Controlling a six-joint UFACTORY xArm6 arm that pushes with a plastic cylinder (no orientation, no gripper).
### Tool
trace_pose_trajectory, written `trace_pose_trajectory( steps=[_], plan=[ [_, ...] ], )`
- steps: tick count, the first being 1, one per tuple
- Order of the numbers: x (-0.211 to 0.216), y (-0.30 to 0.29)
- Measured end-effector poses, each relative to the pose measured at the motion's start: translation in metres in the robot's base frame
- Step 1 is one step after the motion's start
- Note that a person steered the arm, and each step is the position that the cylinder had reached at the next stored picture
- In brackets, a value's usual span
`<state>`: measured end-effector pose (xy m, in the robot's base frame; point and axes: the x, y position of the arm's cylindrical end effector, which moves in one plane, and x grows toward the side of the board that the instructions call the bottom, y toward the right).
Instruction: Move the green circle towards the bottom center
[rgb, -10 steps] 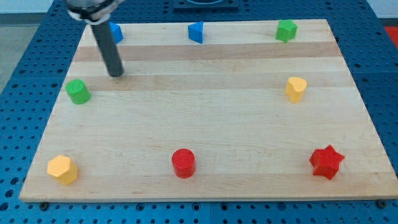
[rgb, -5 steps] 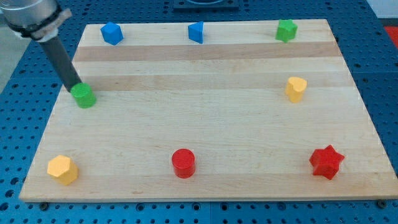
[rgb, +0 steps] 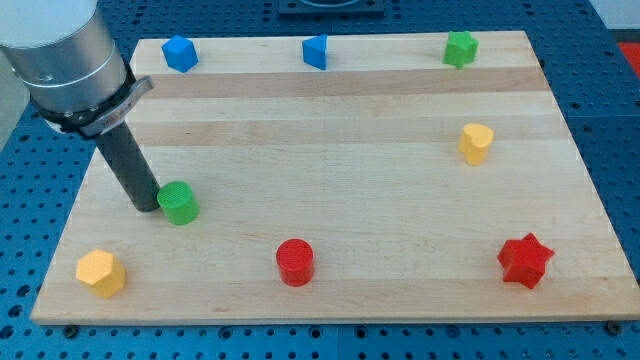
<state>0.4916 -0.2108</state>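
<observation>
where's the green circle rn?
The green circle sits in the board's lower left, with my tip touching its left side, above and right of the yellow block, left of the red circle.

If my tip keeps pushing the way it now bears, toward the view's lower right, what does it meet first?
My tip sits at the upper-left edge of the green circle, seemingly touching it, so that block comes first. Beyond it, the red circle lies roughly along that line, though the exact heading is hard to judge.

The worktop (rgb: 340, 150) is pale wood with a smooth, matt grain. The green circle (rgb: 179, 203) looks like matt plastic. The rod's housing (rgb: 62, 50) is smooth grey metal.
</observation>
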Motion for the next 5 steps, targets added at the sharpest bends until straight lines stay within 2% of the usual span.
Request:
trace_pose_trajectory(
  steps=[2, 5],
  plan=[
    [-0.009, 0.0],
    [0.013, 0.05]
  ],
)
